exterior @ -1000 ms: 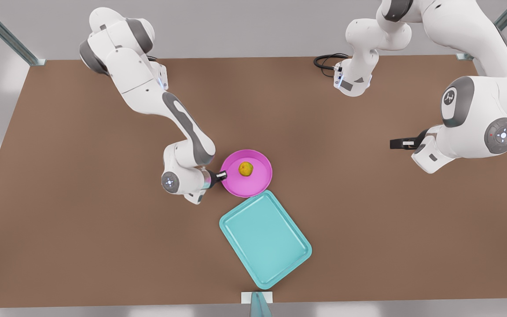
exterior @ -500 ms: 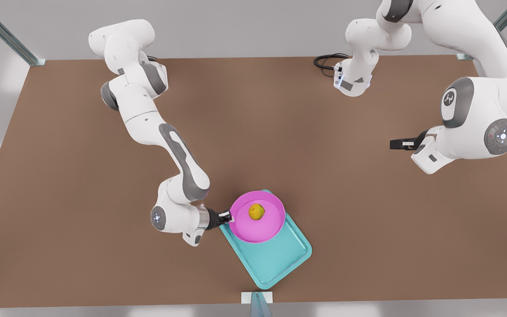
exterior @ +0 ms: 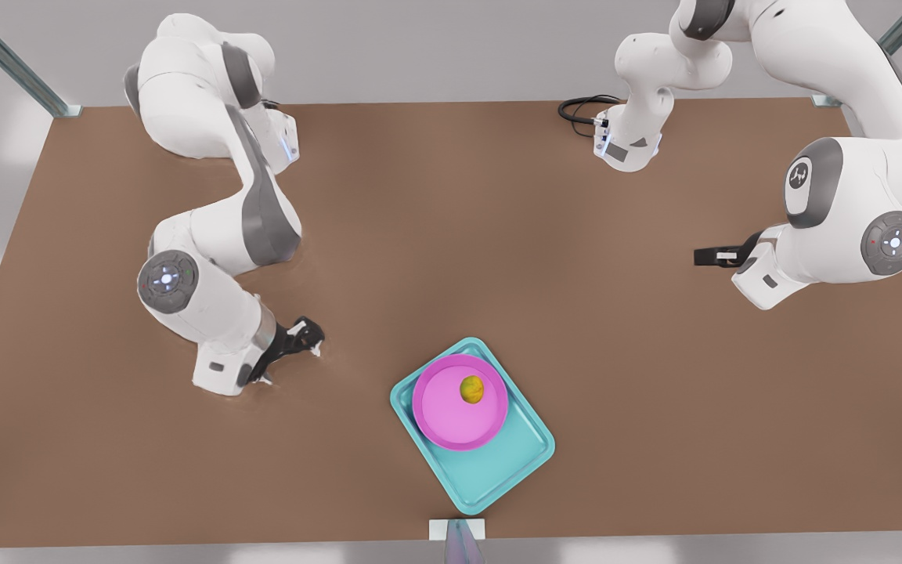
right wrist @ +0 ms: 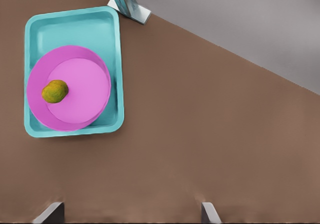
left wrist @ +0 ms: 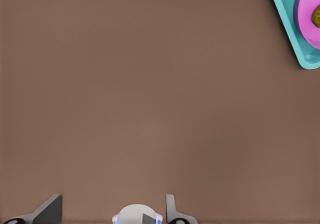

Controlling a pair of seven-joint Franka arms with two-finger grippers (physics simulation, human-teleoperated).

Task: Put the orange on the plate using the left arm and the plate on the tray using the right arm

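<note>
Three task things sat stacked near the table's front edge. The tray – turquoise, flat, with a low rim and rounded corners – lay at an angle on the brown table. The plate rested inside it, toward the tray's far end, a bright magenta dish with a raised rim. The orange lay on the plate, off centre toward its far side, small and yellow-orange with a bumpy skin.

By my judgement the plate would be stiff and light, best pinched at its rim. The orange looked firm enough for a grasp across its middle, though round enough to roll if the plate tipped.

Farther back, on the front view's left, the right gripper hung high over bare table, near the tray but apart from it, its fingers spread wide and empty. Farthest off, on the front view's right, the left gripper waited well clear – fingers also parted, holding nothing.
</note>
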